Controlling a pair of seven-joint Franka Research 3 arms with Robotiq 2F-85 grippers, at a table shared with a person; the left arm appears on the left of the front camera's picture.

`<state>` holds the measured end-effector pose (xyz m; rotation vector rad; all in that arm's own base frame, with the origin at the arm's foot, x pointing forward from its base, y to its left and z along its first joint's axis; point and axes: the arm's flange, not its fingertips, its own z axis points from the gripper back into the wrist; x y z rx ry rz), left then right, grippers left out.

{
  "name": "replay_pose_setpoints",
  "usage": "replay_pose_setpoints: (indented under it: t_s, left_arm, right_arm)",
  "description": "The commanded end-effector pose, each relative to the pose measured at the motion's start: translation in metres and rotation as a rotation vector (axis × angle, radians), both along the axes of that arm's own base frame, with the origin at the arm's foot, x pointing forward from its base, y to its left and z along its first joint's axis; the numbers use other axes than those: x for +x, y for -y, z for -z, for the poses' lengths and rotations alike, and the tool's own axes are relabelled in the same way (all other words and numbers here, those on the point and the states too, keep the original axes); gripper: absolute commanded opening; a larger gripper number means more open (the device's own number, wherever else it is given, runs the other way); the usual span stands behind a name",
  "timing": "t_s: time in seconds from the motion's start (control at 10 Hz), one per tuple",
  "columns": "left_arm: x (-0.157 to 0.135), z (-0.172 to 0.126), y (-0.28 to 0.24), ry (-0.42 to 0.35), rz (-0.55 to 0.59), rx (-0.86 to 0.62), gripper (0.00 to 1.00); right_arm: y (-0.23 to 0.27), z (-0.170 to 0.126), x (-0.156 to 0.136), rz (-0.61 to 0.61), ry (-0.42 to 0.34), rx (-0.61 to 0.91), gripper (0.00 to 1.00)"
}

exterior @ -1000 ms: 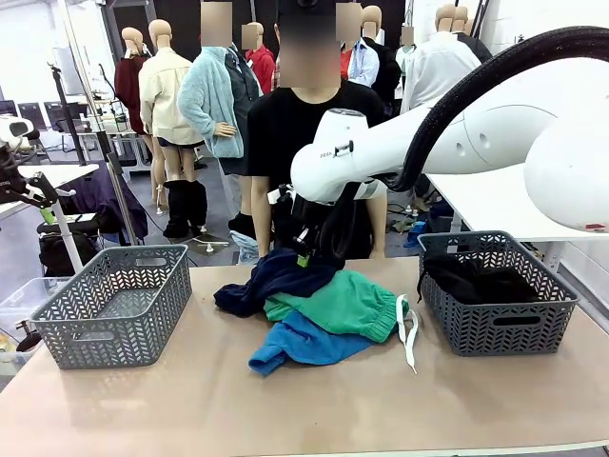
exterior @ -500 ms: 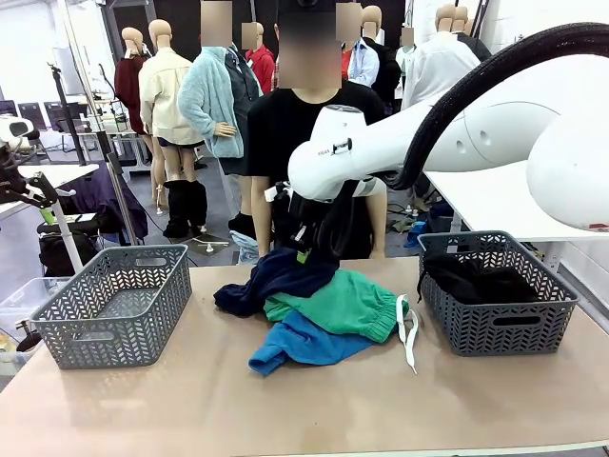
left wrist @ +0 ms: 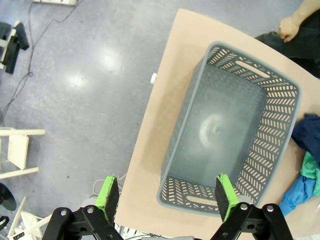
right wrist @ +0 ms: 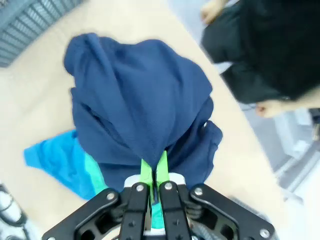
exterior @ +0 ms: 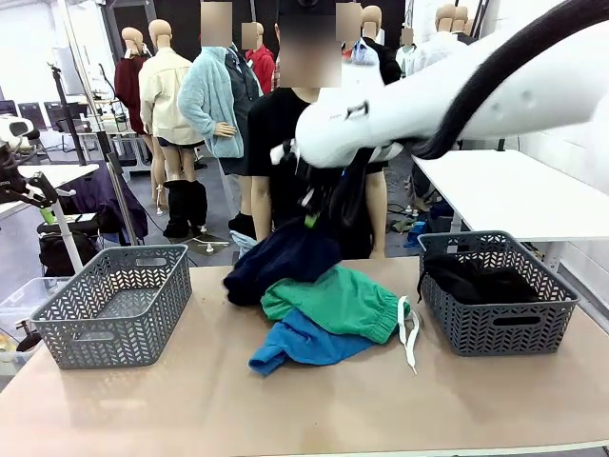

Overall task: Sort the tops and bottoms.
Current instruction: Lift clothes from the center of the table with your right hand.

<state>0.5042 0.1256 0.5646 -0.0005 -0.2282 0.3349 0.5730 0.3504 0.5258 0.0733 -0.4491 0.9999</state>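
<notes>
Right jaws are pressed together on a fold of the dark navy garment (right wrist: 140,100); we see the right pads (right wrist: 146,172) pinching the cloth. Left jaws are spread wide, the left pads (left wrist: 108,192) held high over the near end of the left basket (left wrist: 235,135).

We record the rest by size. The surface (exterior: 143,409) runs across the front view, with a person (exterior: 285,133) standing at its far side. The right arm (exterior: 447,105) reaches in from the right to the middle. The left basket sits at the surface's left end and the right basket (exterior: 495,328) at its right end, with the black garment (exterior: 471,278) lying inside it.

The navy garment hangs from the right jaws above the central pile. We cannot tell whether its lower folds are clear of the pile. The green shorts (exterior: 333,300) lie just beside and below it, overlapping the blue garment (exterior: 304,343) nearer us. The white drawstring (exterior: 409,333) trails off the shorts' right edge onto the surface.
</notes>
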Motion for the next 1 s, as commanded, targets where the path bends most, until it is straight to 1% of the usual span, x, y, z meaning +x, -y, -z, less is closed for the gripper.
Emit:
replay_pose_setpoints:
  t_s: [0.0,0.1,0.2,0.3,0.4,0.5,0.7,0.8,0.9]
  left_arm:
    - [-0.002,0.0,0.001,-0.007,-0.021,0.019,1.0]
    - [-0.002,0.0,0.001,-0.007,-0.021,0.019,1.0]
    - [-0.002,0.0,0.001,-0.007,-0.021,0.019,1.0]
    - [-0.002,0.0,0.001,-0.007,-0.021,0.019,1.0]
    - [-0.002,0.0,0.001,-0.007,-0.021,0.019,1.0]
    - [-0.002,0.0,0.001,-0.007,-0.021,0.019,1.0]
    - [-0.002,0.0,0.001,-0.007,-0.021,0.019,1.0]
    - [-0.002,0.0,0.001,-0.007,-0.021,0.019,1.0]
    - [-0.002,0.0,0.001,-0.007,-0.021,0.019,1.0]
  right_arm:
    - [0.035,-0.065,-0.062,0.073,0.2,-0.058,0.0]
    - [0.044,-0.099,-0.078,0.07,0.256,-0.037,0.0]
    - [0.053,-0.127,-0.094,0.095,0.31,-0.016,0.0]
    - [0.06,-0.148,-0.111,0.116,0.354,0.006,0.0]
    - [0.066,-0.168,-0.125,0.128,0.386,0.033,0.0]
    - [0.074,-0.183,-0.141,0.167,0.413,0.038,0.0]
    - [0.087,-0.2,-0.17,0.217,0.439,0.053,0.0]
    - [0.091,-0.201,-0.182,0.218,0.443,0.061,0.0]
    - [0.094,-0.202,-0.186,0.219,0.446,0.069,0.0]
